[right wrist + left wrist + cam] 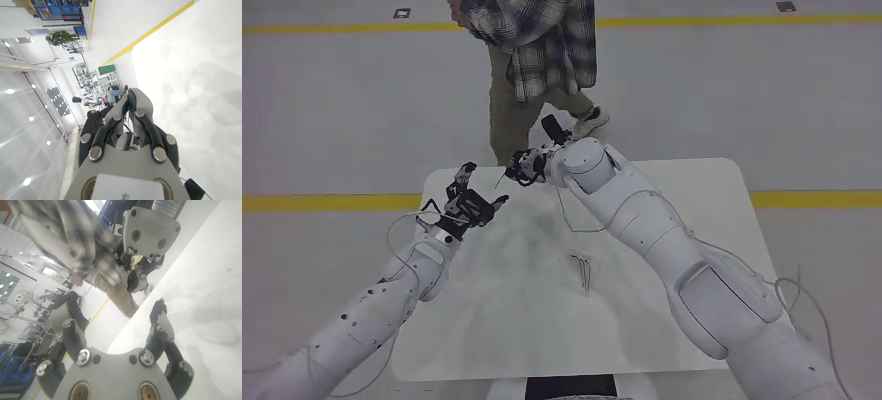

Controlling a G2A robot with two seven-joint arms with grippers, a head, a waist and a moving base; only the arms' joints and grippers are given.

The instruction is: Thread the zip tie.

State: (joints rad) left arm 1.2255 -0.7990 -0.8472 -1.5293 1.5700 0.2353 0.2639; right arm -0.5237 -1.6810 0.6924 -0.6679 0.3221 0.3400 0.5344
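Slippage is the risk: the right gripper (133, 282), pressed together, pinches the thin zip tie (131, 298) over the bench (542, 320) edge; the left gripper (113, 307) hangs spread near it, and a misaligned closing could knock the tail loose

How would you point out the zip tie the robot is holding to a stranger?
Start at the far edge of the white table, where the right gripper is shut. The zip tie is the thin dark strip sticking out of it. Unlike the loose ties lying mid-table, it is held off the surface.
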